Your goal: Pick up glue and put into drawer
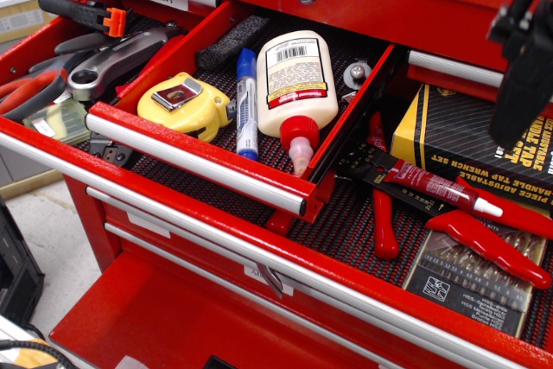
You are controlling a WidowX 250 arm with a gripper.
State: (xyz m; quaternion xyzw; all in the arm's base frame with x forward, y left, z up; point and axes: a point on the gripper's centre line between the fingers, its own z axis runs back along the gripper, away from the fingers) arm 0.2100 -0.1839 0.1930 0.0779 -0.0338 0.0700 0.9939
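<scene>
Your gripper (527,66) hung at the far right edge of the view, above the boxed wrench set (449,140) and well clear of everything below it. Only a dark, partly cropped shape showed, so you could not tell how far its jaws stood apart, though nothing appeared to be in them.

The glue (436,187) lay near the right of the lower open level, a slim red tube with its white nozzle pointing right. It rested across the red-handled pliers (484,244), not flat on the ribbed surface (337,226), and its nozzle end sat just beside the wrench set box.

That perch was your main risk. A descent slightly off centre would likely have pressed one end and rolled or tipped the tube down between the pliers handles, where the gripper could not close around it. Jaws set along the tube, not across it, might have caught a pliers handle as well and lifted both. The box edge close to the nozzle also left little room for a finger on that side.

The drawer (203,157) held its own trap. The large white bottle (294,79), the blue marker (246,101) and the yellow tape measure (186,103) already filled much of it, so a careless drop could have landed the tube on the bottle's red cap or on the front rail, and it might have slid back out.
</scene>
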